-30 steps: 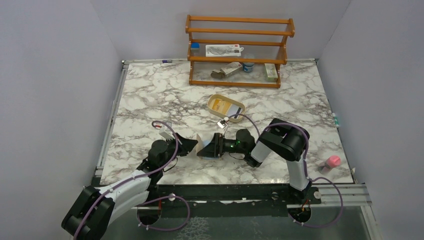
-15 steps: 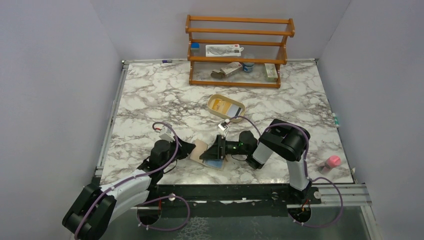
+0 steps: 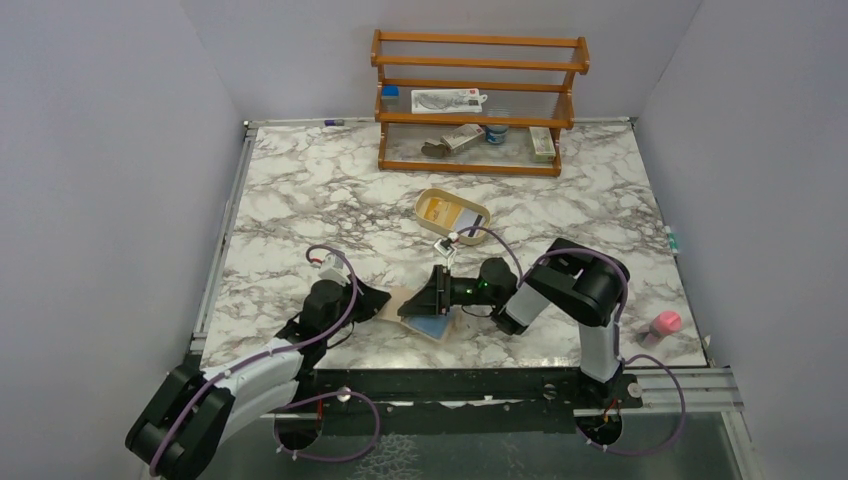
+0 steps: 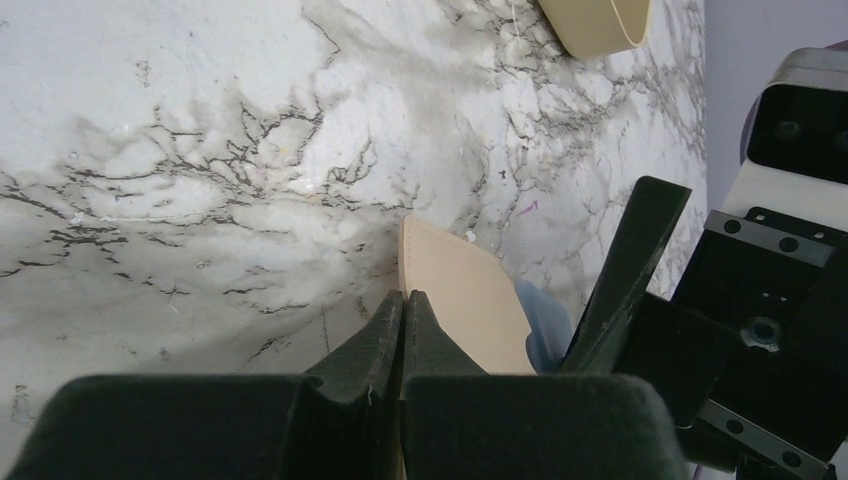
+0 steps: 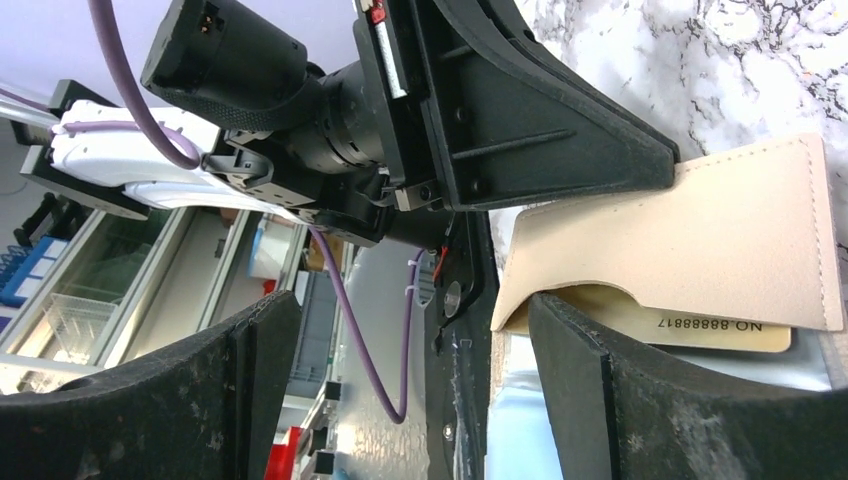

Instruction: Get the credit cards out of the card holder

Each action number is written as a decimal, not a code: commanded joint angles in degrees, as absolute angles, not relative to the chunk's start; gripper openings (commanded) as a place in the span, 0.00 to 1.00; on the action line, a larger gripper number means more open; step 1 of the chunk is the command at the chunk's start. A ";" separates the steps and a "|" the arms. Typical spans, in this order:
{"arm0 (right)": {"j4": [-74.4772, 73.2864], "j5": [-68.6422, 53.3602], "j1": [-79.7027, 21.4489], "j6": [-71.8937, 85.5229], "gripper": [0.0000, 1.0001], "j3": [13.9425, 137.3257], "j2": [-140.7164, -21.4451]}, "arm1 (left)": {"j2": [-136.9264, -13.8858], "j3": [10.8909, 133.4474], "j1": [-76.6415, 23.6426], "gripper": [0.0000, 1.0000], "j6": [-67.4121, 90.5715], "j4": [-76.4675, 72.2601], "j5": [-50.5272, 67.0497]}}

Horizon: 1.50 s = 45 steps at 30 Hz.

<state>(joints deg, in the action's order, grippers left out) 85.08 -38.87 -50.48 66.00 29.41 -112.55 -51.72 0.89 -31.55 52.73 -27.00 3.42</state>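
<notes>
The tan card holder [image 3: 402,298] lies open on the marble near the front, its light blue inner panel [image 3: 432,326] facing up. My left gripper [image 3: 381,298] is shut on the holder's left edge [image 4: 460,295], its jaws pressed together over the tan flap. My right gripper [image 3: 420,304] hovers open over the holder from the right; one finger [image 5: 600,400] sits just under the tan flap [image 5: 700,230]. A yellowish credit card [image 5: 700,326] with printed digits pokes out of the pocket below that flap. Nothing is between the right fingers.
An oval tan tray [image 3: 478,210] with a yellow-orange flat piece in it sits behind the holder. A wooden rack [image 3: 476,100] with small items stands at the back. A pink object [image 3: 664,323] lies by the right front edge.
The card holder went from standing folded between the grippers to lying spread open and lower on the marble. Both grippers shifted slightly with it; the right stayed open.
</notes>
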 commanded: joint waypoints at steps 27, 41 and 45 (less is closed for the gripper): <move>49.67 -26.08 -50.17 59.92 0.90 33.33 -106.44 | -48.73 -5.74 -31.38 0.00 59.68 -22.41 -2.55; 48.10 -24.87 -50.23 69.27 0.90 32.14 -106.90 | -46.78 -6.15 -31.46 0.00 70.60 -24.00 -4.27; 40.41 -23.27 -50.49 72.63 0.91 31.94 -103.99 | -47.50 -6.14 -31.46 0.00 72.94 -23.88 -6.20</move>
